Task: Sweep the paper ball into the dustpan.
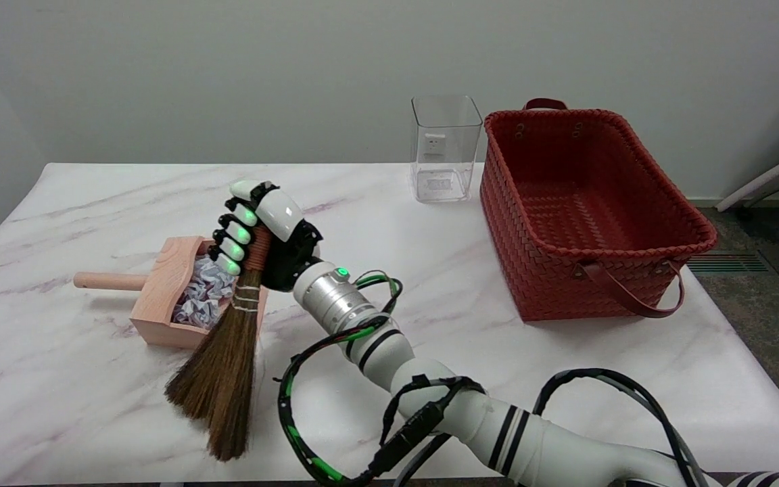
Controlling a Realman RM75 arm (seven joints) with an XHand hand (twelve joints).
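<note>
The right hand grips the broom, bristles trailing near-left on the table, while the paper ball lies inside the dustpan, just left of the hand.

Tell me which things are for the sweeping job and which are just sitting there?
For the job: right hand holding the broom; wooden dustpan; paper ball, already inside the dustpan.

Just sitting there: red basket; clear container; both on the table.
</note>
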